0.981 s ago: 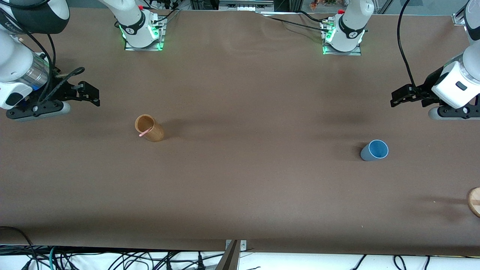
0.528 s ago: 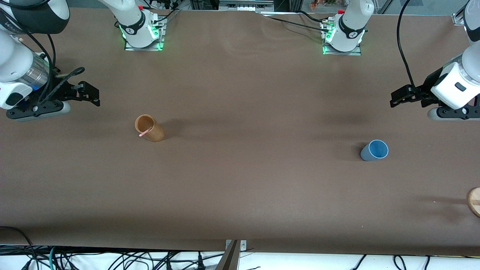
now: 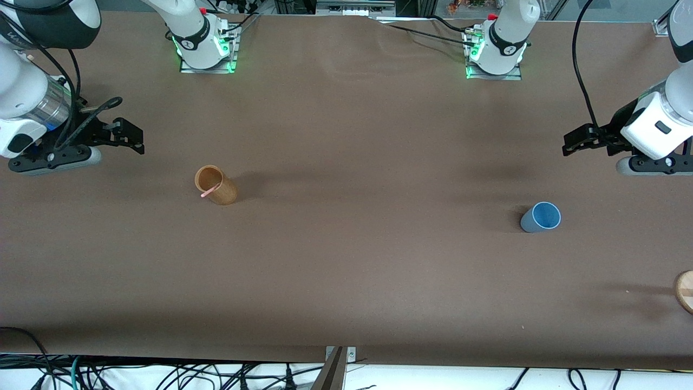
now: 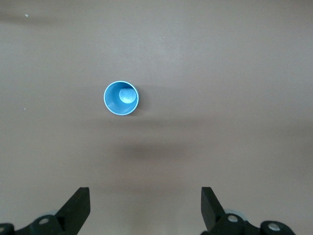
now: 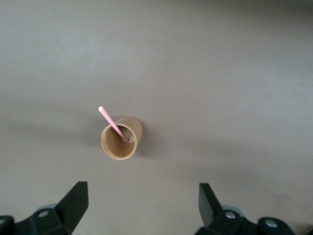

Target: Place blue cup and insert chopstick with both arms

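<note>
We see blue cup upright toward left arm's end; chopstick leaning in wooden cup toward right arm's end; left gripper and right gripper spread wide, empty, above table.

Brown wooden cup upright on bench, toward right arm's end. Round pale wooden item at bench edge, toward left arm's end, partly cut off. Cables below bench's near edge.

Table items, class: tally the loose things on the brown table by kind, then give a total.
Cups: 2, a small blue-grey tumbler and a taller brown wooden cup.
Sticks: 1, a thin pale pink chopstick in the wooden cup.
Round wooden items: 1, pale, at the table edge.
Total: 4.
</note>
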Controlling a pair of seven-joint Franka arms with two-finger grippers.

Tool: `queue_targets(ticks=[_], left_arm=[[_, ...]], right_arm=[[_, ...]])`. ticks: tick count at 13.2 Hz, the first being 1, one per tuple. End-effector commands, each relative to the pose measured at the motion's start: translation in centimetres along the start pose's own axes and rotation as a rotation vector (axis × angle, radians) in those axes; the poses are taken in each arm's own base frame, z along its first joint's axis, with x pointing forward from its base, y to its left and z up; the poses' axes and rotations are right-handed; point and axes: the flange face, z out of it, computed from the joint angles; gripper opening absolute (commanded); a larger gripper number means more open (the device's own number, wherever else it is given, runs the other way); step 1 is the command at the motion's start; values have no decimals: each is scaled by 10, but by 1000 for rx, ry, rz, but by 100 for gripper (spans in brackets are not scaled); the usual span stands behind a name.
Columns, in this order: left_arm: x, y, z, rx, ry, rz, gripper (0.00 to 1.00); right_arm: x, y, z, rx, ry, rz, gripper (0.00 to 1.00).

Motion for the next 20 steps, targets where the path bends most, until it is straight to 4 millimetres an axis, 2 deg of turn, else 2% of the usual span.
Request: queue_targets(ticks=[1, 10, 14, 16, 19, 20], left_arm=[[4, 0, -1, -32, -2, -4, 100], [9, 10, 5, -16, -5, 19, 100], [14, 8, 12, -16, -9, 13, 100], [17, 0, 15, -17, -12, 8, 100], [31, -4, 42, 24, -23, 10, 100], [35, -3, 63, 56, -39, 18, 100]], right_arm=[[-3, -2, -4, 6, 12, 6, 100], [-5, -1, -3, 7, 6, -2, 100], [-6, 1, -3, 7, 4, -3, 100], [-5, 2, -3, 7, 6, 0, 100], [-2, -1, 2, 6, 7, 6, 100], [-1, -3, 8, 5, 12, 3, 100]])
